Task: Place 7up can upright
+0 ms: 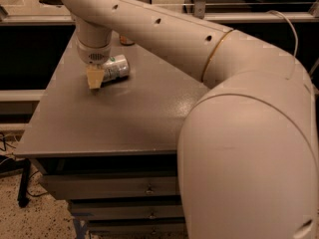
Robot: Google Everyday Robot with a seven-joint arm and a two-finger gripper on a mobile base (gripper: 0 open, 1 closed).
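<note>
The 7up can point(116, 67) is silvery-white with faint green print. It lies on its side at the far left of the grey table top point(129, 118). My gripper point(94, 79) hangs from the white arm point(149, 19) and points down at the table. It is right beside the can's left end, touching it or nearly so. The gripper's tan tip sits just above the table surface.
An orange-brown can point(126, 41) stands behind the arm at the table's far edge, mostly hidden. The arm's large white body point(249, 158) fills the right foreground. Drawers point(109, 188) sit under the table top. A glass rail point(239, 6) runs along the back.
</note>
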